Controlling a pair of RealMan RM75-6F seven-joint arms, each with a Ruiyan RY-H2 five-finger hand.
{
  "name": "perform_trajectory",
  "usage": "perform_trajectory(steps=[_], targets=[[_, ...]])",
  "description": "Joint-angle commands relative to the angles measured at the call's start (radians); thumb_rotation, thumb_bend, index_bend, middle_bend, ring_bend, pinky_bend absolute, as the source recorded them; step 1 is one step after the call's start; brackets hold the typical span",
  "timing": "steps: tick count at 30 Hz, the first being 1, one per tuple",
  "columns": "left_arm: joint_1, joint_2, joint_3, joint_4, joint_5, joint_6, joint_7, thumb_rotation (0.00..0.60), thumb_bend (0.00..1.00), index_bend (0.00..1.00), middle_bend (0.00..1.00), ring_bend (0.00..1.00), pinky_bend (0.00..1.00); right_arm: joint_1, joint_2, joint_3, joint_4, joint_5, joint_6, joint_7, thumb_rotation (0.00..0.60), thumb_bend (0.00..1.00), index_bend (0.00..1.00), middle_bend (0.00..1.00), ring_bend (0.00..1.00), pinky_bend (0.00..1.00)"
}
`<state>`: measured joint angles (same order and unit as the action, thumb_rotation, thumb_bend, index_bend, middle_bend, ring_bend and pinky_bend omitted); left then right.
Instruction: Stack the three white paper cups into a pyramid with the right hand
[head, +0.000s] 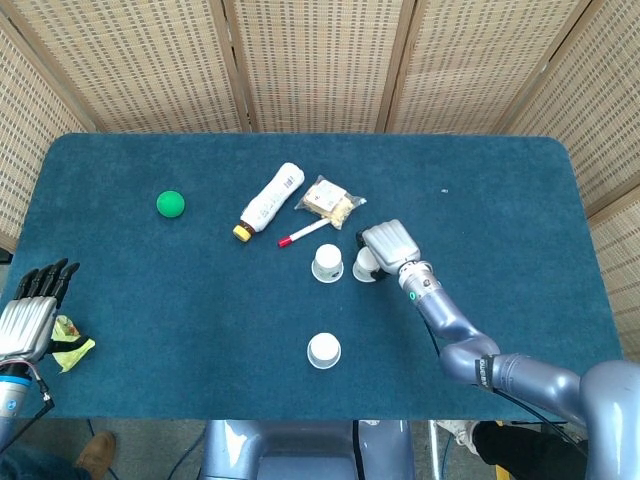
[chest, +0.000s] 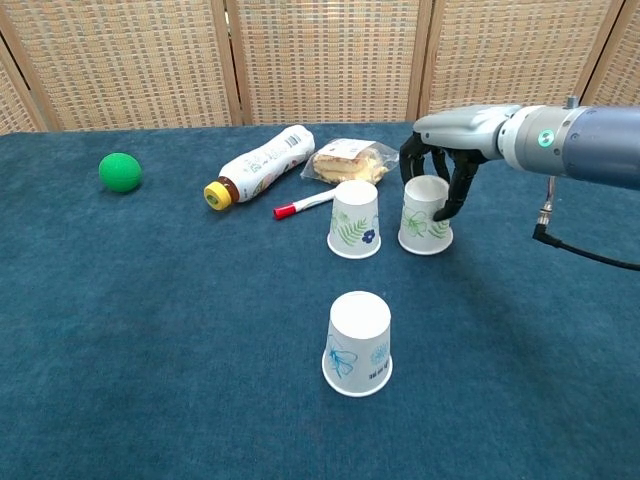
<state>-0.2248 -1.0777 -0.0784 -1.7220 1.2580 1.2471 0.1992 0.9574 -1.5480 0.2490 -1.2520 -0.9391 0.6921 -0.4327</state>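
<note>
Three white paper cups stand upside down on the blue table. One cup (chest: 354, 219) (head: 327, 263) is at the middle. Just to its right a second cup (chest: 426, 215) (head: 365, 266) stands close beside it, with a small gap between them. My right hand (chest: 440, 168) (head: 388, 246) grips this second cup from above, fingers around its upturned base. The third cup (chest: 359, 343) (head: 323, 350) stands alone nearer the front edge. My left hand (head: 32, 312) hangs off the table's left front corner, fingers apart and holding nothing.
Behind the cups lie a red-capped marker (chest: 304, 205), a wrapped snack (chest: 345, 160) and a lying bottle with a yellow cap (chest: 262, 164). A green ball (chest: 120, 171) sits at the far left. A yellow-green scrap (head: 70, 340) lies by my left hand.
</note>
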Motion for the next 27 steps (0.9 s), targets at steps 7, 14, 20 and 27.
perform_trajectory(steps=[7,14,20,27], targets=[[0.003,0.007,0.005,-0.001,0.009,0.007,-0.016,0.6,0.0,0.0,0.0,0.0,0.0,-0.012,0.149,-0.04,-0.296,0.076,0.148,-0.154,0.6,0.0,0.0,0.0,0.0,0.0],[0.003,0.008,0.013,-0.005,0.023,0.009,-0.017,0.6,0.0,0.0,0.0,0.0,0.0,-0.066,0.339,-0.098,-0.566,-0.027,0.08,-0.066,0.6,0.0,0.0,0.0,0.0,0.0],[0.005,0.005,0.024,-0.015,0.04,0.017,-0.003,0.6,0.0,0.0,0.0,0.0,0.0,-0.1,0.359,-0.168,-0.618,-0.318,0.012,0.068,0.6,0.0,0.1,0.13,0.0,0.04],[0.007,0.008,0.025,-0.018,0.041,0.023,-0.005,0.6,0.0,0.0,0.0,0.0,0.0,-0.067,0.239,-0.186,-0.544,-0.424,-0.028,0.129,0.6,0.0,0.14,0.17,0.06,0.12]])
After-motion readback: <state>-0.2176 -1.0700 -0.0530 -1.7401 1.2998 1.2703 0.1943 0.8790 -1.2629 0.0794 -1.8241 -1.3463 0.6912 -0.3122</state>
